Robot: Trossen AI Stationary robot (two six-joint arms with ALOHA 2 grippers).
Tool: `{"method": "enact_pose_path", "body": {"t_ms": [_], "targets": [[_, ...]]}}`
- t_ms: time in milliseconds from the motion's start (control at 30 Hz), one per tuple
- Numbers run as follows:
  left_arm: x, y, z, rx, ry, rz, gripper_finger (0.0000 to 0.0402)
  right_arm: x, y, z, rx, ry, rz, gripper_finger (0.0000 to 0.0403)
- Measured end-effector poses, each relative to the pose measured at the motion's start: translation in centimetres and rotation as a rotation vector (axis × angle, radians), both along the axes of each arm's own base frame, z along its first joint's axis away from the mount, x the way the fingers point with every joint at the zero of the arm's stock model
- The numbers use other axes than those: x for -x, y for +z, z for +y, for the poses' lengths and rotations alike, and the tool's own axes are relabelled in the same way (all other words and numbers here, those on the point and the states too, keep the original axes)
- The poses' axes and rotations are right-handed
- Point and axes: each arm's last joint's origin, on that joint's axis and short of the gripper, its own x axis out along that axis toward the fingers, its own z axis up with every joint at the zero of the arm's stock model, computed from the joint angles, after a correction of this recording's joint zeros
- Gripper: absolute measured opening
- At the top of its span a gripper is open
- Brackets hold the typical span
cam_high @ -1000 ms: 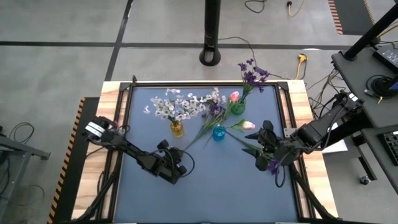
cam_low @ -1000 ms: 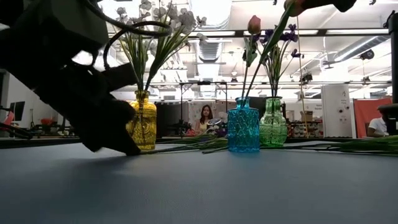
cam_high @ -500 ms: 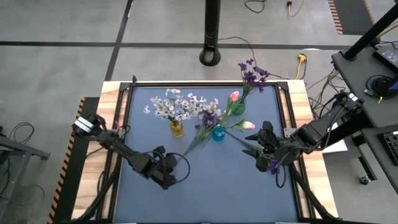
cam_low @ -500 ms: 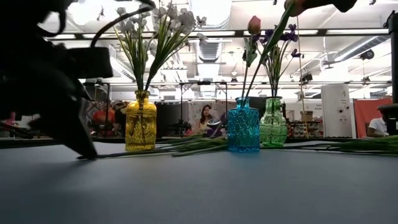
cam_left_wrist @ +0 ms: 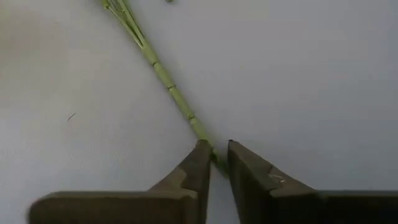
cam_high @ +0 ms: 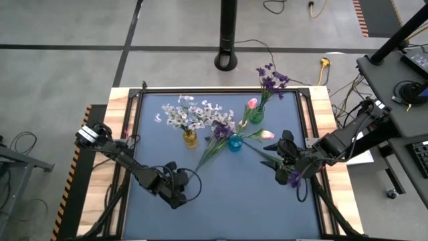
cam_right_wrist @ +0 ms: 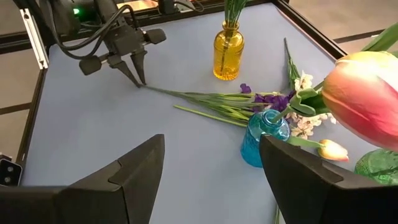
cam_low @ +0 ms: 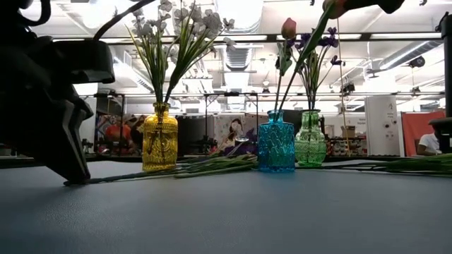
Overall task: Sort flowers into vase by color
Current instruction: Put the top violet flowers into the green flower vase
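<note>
On the blue-grey desk [cam_high: 227,201] stand three small glass vases. The yellow vase [cam_high: 190,138] holds a spray of white and pale-lilac flowers [cam_high: 190,114]. The blue vase [cam_high: 235,142] stands just beside it toward the right arm's side, and the green vase [cam_high: 256,114] stands farther back, with dark purple flowers [cam_high: 271,80] rising from it.

The left gripper [cam_left_wrist: 214,163] is down at the desk surface near the front, its tips at the cut end of a long green stem [cam_left_wrist: 168,87]. That stem belongs to a purple flower spray [cam_high: 221,130] lying flat on the desk, running from the gripper up toward the gap between the yellow and blue vases. In the left wrist view the jaws stand nearly together with the stem end right at the narrow gap between them; whether they truly pinch it or only touch it is hard to tell.

The right gripper [cam_high: 292,163] hovers over the right side of the desk, just beside the blue vase. Its jaws are spread with nothing between them; a pink tulip [cam_right_wrist: 364,99] close by stands in the blue vase. A further purple bloom [cam_high: 294,178] shows beneath this gripper.

In the low view, more green stems [cam_low: 402,166] lie flat on the desk near the green vase.
</note>
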Motion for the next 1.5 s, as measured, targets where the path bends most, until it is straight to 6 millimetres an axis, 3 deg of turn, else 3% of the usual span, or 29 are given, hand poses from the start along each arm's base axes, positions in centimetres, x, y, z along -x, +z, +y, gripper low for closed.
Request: {"method": "enact_pose_path", "body": {"t_ms": [200, 367, 600, 833, 1133, 1500], "targets": [[-0.9, 1.1, -0.4, -0.031, -0.006, -0.065, 0.0131, 0.0, 0.0, 0.0, 0.015, 0.01, 0.003, 0.0257], [-2.3, 3.1, -0.7, -0.206, 0.023, -0.214, 0.0192, 0.0, 0.0, 0.0, 0.019, 0.012, 0.004, 0.026], [-3.3, 2.7, 1.2, -0.333, 0.141, -0.281, 0.0219, 0.0, 0.0, 0.0, 0.031, 0.019, 0.007, 0.0254], [-4.7, -0.3, 1.9, -0.365, 0.119, -0.259, 0.0197, 0.0, -0.1, 0.0, 0.038, 0.021, 0.014, 0.0255], [-5.2, -3.6, 2.8, -0.377, 0.226, -0.213, 0.0159, 0.0, -0.1, 0.0, 0.039, 0.021, 0.016, 0.0254], [-5.2, -4.0, 2.8, -0.375, 0.247, -0.211, 0.001, 0.0, -0.2, 0.0, 0.04, 0.02, 0.017, 0.0249]]}}
